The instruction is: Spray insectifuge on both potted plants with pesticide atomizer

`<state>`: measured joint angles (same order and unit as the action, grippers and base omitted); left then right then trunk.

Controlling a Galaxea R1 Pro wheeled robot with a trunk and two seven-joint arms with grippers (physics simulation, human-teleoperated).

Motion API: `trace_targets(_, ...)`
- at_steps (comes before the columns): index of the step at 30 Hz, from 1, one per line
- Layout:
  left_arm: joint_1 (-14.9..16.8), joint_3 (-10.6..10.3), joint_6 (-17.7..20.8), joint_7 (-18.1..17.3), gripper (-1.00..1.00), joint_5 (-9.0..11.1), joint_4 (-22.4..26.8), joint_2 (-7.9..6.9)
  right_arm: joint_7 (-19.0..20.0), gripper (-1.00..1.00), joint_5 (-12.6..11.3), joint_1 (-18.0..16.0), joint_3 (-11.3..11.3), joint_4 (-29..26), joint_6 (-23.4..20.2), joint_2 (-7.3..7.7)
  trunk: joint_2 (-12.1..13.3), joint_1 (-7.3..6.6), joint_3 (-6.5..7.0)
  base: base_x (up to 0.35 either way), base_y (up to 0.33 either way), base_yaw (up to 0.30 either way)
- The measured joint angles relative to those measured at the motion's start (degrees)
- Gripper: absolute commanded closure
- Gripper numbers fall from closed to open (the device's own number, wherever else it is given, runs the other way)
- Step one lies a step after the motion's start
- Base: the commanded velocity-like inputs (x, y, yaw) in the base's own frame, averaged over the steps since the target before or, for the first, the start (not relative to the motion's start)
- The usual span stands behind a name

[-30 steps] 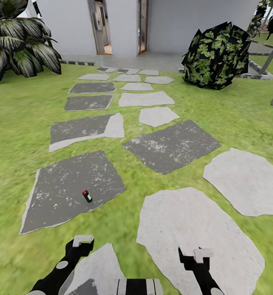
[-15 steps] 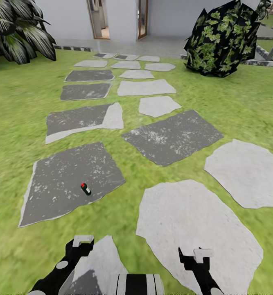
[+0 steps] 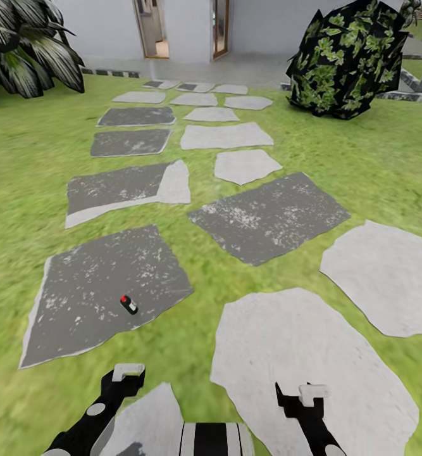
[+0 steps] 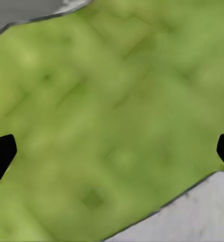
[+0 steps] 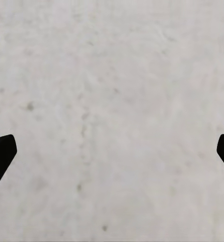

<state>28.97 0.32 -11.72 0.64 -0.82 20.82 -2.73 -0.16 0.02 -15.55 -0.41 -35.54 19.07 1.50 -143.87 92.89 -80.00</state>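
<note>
The whole view has shifted since a moment ago as my base and head moved: the dark stepping stone [image 3: 103, 294] sits a little nearer and lower, and the round bush [image 3: 347, 60] has slid further right. The small dark bottle with a red cap [image 3: 128, 304] lies on that dark slab, near its near-right edge, ahead and slightly left of me; I take it for the pesticide atomizer. My left gripper [image 4: 112, 151] hangs spread wide over grass, my right gripper [image 5: 112, 151] spread wide over the pale stone [image 3: 299, 361], both empty. I judge I'm in the approach step; next I need to close in and lower the left arm onto the bottle
</note>
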Motion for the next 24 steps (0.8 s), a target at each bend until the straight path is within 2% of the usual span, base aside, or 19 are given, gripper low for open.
trace_targets(14, 0.0, 0.0, 0.0, 0.0, -1.0, 0.0, 0.1, 0.0, 0.0, -1.0, 0.1, 0.0, 0.1, 0.0, 0.0, -0.01, 0.0, 0.01, 0.0, 0.317, 0.133, 0.0)
trace_targets(24, 0.0, 0.0, 0.0, 0.0, -1.0, 0.0, 0.1, 0.0, 0.0, -1.0, 0.1, 0.0, 0.1, 0.0, 0.0, 0.0, 0.0, 0.02, 0.0, 0.184, 0.198, 0.0)
